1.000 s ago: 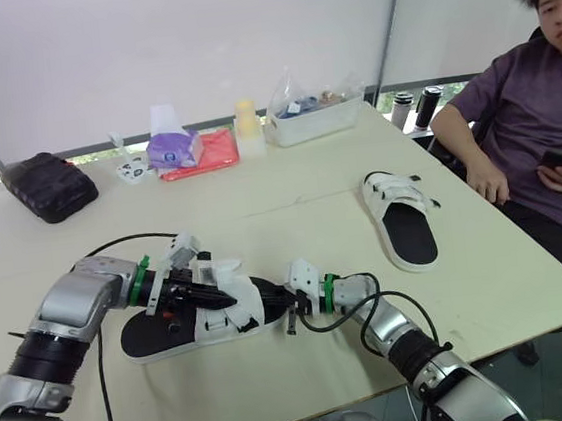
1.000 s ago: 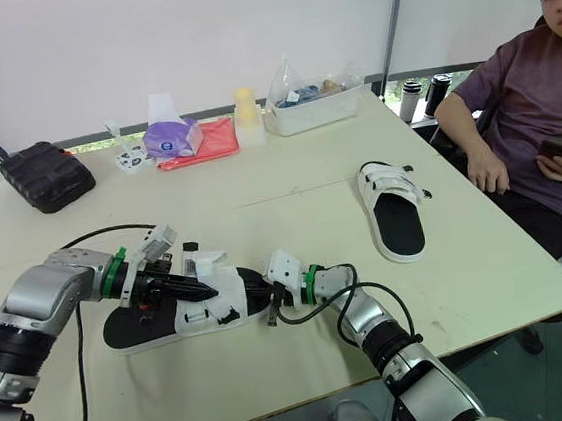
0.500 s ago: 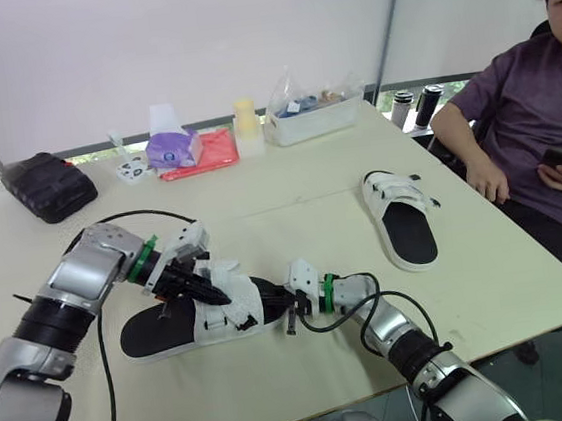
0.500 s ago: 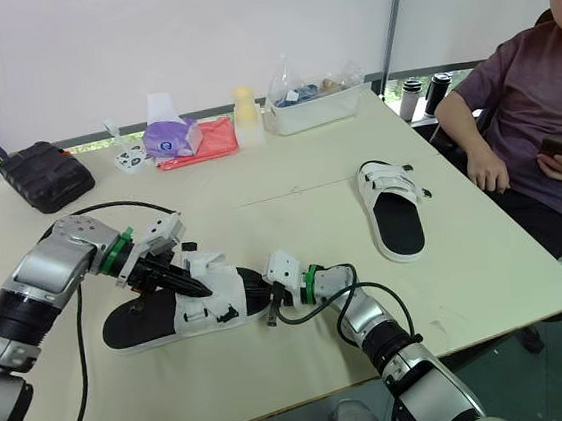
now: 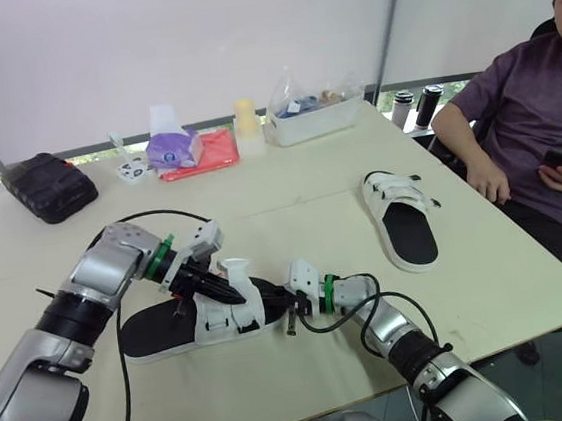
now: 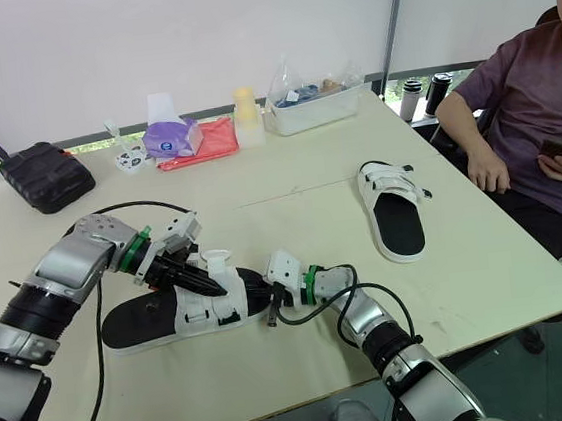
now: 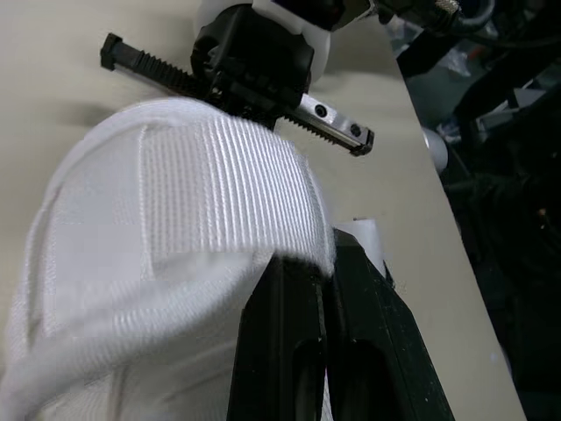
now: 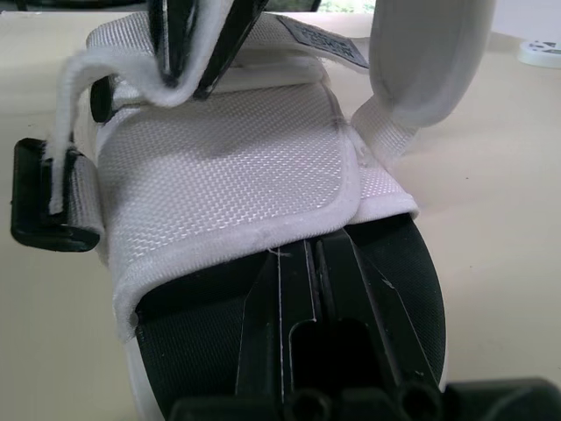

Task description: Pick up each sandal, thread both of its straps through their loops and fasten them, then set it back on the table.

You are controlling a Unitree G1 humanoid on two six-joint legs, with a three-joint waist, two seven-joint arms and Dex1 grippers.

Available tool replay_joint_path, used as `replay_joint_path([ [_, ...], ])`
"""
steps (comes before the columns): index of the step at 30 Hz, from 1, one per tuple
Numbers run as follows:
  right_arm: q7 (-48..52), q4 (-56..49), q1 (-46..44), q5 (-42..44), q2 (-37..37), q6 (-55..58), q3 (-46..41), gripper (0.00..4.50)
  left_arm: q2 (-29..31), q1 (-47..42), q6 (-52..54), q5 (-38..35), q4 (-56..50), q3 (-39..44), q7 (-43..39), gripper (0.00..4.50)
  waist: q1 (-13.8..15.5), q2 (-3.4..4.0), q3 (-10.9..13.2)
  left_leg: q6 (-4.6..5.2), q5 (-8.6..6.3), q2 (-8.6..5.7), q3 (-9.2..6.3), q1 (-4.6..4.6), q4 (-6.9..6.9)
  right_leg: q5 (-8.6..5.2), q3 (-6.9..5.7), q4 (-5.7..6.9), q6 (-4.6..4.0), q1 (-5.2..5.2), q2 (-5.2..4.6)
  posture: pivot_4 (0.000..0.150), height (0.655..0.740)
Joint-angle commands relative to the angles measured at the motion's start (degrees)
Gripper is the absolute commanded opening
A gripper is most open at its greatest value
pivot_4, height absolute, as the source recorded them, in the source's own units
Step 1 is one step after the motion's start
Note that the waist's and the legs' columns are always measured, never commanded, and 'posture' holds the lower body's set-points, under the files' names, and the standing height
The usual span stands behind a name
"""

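The near sandal (image 5: 173, 327), black-soled with white straps, lies flat on the table in front of me. My left gripper (image 5: 232, 296) is shut on one white strap (image 5: 235, 270) over the middle of the sandal, and the strap's free end curls upward. The left wrist view shows its fingers (image 7: 289, 289) pinching the strap's edge (image 7: 219, 193). My right gripper (image 5: 271, 299) is shut on the sole's end, with the black sole (image 8: 386, 263) showing under the broad white band (image 8: 228, 167). The second sandal (image 5: 403, 220) lies farther away on the right, with its straps lying across it.
A black pouch (image 5: 49, 185) sits far left. At the back stand a purple tissue pack (image 5: 174, 146), a red cloth (image 5: 211, 153), a pale bottle (image 5: 246, 124) and a clear tub (image 5: 316, 116). A seated person (image 5: 542, 113) holds a phone at the table's right edge. A black cable (image 5: 131, 221) arcs over my left arm.
My left gripper has moved right along the near sandal and swung inward, drawing the strap so that its end now stands up. The right gripper and the far sandal have stayed put.
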Motion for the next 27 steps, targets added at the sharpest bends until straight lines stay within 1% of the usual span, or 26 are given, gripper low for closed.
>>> replay_joint_path([
  [1, -2.31, 10.14, 5.73, -6.85, -2.83, 5.94, 2.74, 0.00, -0.51, 2.60, 2.82, -1.47, -5.36, 1.64, 1.00, 0.07, 0.02, 0.03, -0.05, 0.00, 0.00, 0.00, -0.01, 0.00, 0.00, 0.00, 0.00, 0.00, 0.00, 0.01, -0.01, 0.150, 0.7400],
  [5, -2.24, 10.04, 5.36, -6.85, -2.77, 6.17, 2.68, 0.00, -1.35, 5.79, 6.98, -3.07, -9.70, 3.67, 3.36, 0.07, 0.02, 0.10, -0.16, 0.00, 0.00, -0.01, -0.01, 0.01, -0.02, 0.00, 0.02, -0.01, 0.00, 0.02, -0.04, 0.150, 0.7400],
  [9, -2.30, 10.33, 5.15, -6.89, -2.53, 6.08, 2.74, 0.00, -3.14, 7.40, 9.53, -3.96, -10.59, 6.10, 7.14, 0.07, 0.04, 0.14, -0.18, 0.00, 0.00, -0.01, -0.01, 0.02, -0.04, 0.00, 0.02, -0.02, 0.00, 0.01, -0.04, 0.150, 0.7400],
  [14, -2.38, 10.52, 5.24, -6.98, -2.37, 5.93, 2.88, 0.00, -3.26, 9.26, 8.03, -2.03, -11.23, 5.68, 8.14, 0.07, 0.04, 0.17, -0.22, 0.00, 0.00, -0.02, 0.00, 0.02, -0.05, 0.00, 0.01, -0.04, 0.00, 0.01, -0.04, 0.150, 0.7400],
  [17, -2.48, 10.66, 5.23, -7.05, -2.31, 5.87, 2.93, 0.00, -6.35, 8.77, 8.52, -2.24, -10.51, 6.88, 11.90, 0.07, 0.11, 0.18, -0.26, -0.01, 0.00, -0.02, -0.01, 0.02, -0.05, 0.00, 0.02, -0.04, 0.00, 0.03, -0.04, 0.150, 0.7400],
  [18, -2.52, 10.67, 5.25, -7.05, -2.29, 5.88, 2.91, 0.00, -6.52, 8.85, 8.49, -2.35, -10.89, 6.69, 11.77, 0.07, 0.12, 0.16, -0.27, -0.01, 0.00, -0.02, -0.01, 0.03, -0.05, 0.00, 0.02, -0.05, 0.00, 0.04, -0.05, 0.150, 0.7400],
  [23, -2.60, 10.35, 5.57, -6.97, -2.40, 5.98, 2.89, 0.00, -6.24, 10.35, 9.87, -3.49, -13.62, 6.44, 11.28, 0.07, -0.06, 0.22, -0.27, -0.01, 0.00, -0.02, 0.03, 0.05, -0.11, 0.00, 0.02, -0.05, 0.01, 0.02, -0.03, 0.150, 0.7400],
  [27, -2.73, 10.09, 5.85, -6.87, -2.57, 6.12, 2.79, 0.00, -4.08, 12.16, 10.69, -3.89, -15.28, 7.26, 10.88, 0.07, 0.02, 0.21, -0.27, -0.01, 0.00, -0.01, 0.00, 0.04, -0.12, 0.00, -0.01, -0.04, 0.01, 0.01, -0.01, 0.150, 0.7400],
])
